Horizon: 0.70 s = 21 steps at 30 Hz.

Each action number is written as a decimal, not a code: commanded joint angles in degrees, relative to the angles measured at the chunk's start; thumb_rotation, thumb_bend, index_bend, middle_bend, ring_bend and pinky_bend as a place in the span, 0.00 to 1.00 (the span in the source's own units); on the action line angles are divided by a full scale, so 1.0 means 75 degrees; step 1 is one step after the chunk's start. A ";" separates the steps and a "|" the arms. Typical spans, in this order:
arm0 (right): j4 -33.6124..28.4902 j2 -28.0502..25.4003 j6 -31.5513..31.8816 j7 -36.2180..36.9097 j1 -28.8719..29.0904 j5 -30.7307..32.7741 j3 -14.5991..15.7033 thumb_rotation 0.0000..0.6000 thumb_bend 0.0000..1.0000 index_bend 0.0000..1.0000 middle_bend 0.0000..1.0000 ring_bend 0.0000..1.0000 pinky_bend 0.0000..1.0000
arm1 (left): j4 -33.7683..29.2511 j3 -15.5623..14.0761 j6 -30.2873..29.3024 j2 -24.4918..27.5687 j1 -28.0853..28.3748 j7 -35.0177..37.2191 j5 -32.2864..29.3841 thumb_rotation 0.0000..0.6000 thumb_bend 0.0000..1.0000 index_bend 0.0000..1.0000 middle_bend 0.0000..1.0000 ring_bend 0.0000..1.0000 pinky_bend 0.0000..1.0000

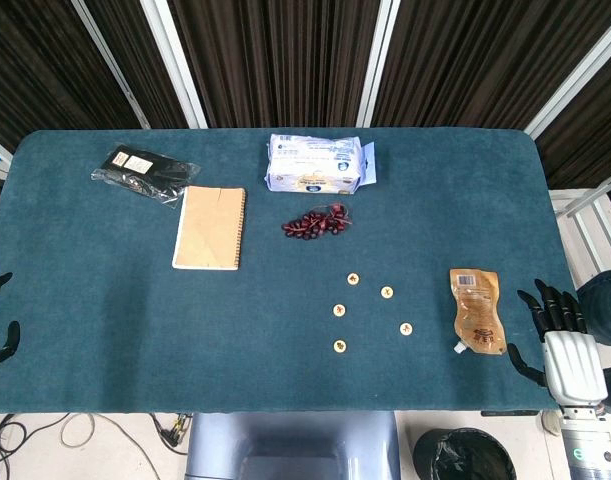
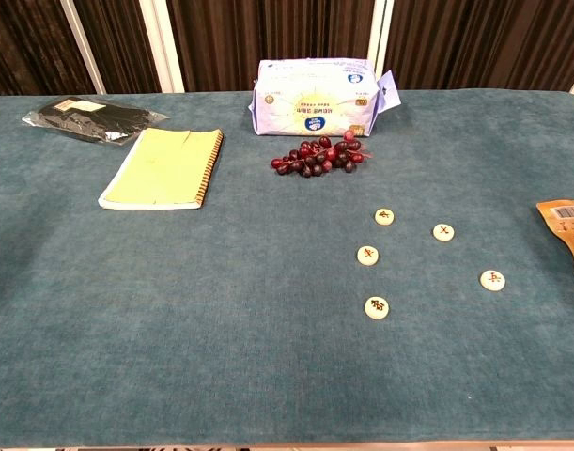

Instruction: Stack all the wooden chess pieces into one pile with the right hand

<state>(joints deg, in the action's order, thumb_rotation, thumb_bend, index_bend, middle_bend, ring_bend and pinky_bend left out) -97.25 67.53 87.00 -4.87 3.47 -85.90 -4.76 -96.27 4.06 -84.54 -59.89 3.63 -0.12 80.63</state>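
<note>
We are seeing nothing stacked yet: five chess pieces are lying apart on the table. Our right hand is waiting at the edge, fingers spread, holding nothing.

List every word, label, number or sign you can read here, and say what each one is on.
None can be read in full.
Tissue pack: printed wording, too small.
Chess pieces: one dark character on each, blurred.
Orange pouch: white barcode label, too small.
Black bag: two white labels, text unreadable.
Notebook: no text on the cover.
</note>
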 commanded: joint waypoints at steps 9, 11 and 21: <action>0.0144 0.0235 0.0203 -0.0008 -0.0017 0.0046 -0.0124 1.00 0.41 0.14 0.00 0.00 0.00 | 0.0006 -0.0009 0.0024 -0.0002 0.0001 -0.0017 -0.0016 1.00 0.49 0.12 0.00 0.00 0.00; 0.0155 0.0249 0.0195 -0.0007 -0.0018 0.0070 -0.0128 1.00 0.41 0.14 0.00 0.00 0.00 | 0.0004 -0.0011 0.0031 -0.0002 0.0003 -0.0018 -0.0016 1.00 0.49 0.12 0.00 0.00 0.00; 0.0100 0.0206 0.0217 0.0085 -0.0061 0.0185 -0.0169 1.00 0.41 0.14 0.00 0.00 0.00 | -0.0027 0.0003 0.0008 0.0006 -0.0003 0.0005 -0.0021 1.00 0.49 0.12 0.00 0.00 0.00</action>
<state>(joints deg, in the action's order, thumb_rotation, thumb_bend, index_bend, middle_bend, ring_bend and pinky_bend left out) -96.46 69.10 88.67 -4.28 3.02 -84.52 -6.04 -96.45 4.07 -84.46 -59.85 3.61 -0.10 80.47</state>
